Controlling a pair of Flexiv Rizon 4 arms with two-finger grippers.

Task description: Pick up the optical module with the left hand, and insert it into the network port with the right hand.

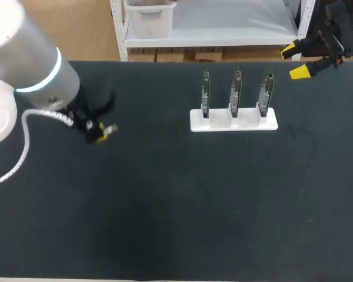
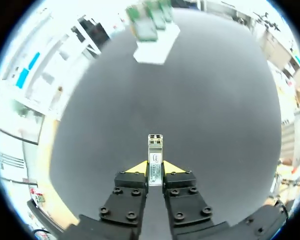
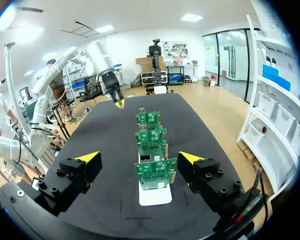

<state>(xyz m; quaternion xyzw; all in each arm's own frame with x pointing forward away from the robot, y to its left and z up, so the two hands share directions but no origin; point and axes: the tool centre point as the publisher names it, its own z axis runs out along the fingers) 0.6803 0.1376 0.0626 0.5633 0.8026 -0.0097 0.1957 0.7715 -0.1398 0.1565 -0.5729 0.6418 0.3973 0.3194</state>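
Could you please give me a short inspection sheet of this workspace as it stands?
Surface: black table mat, flat.
Job's things: optical module gripped, protruding past the fingertips; three circuit boards standing in a white stand, untouched.
Clutter: nothing seen.
Grippers: left claw shut on the optical module, raised over the mat's left side; right claw open, beyond the stand's right end.
Cables: white coiled cable along the left arm.
Surroundings: nothing seen reaching over the table.
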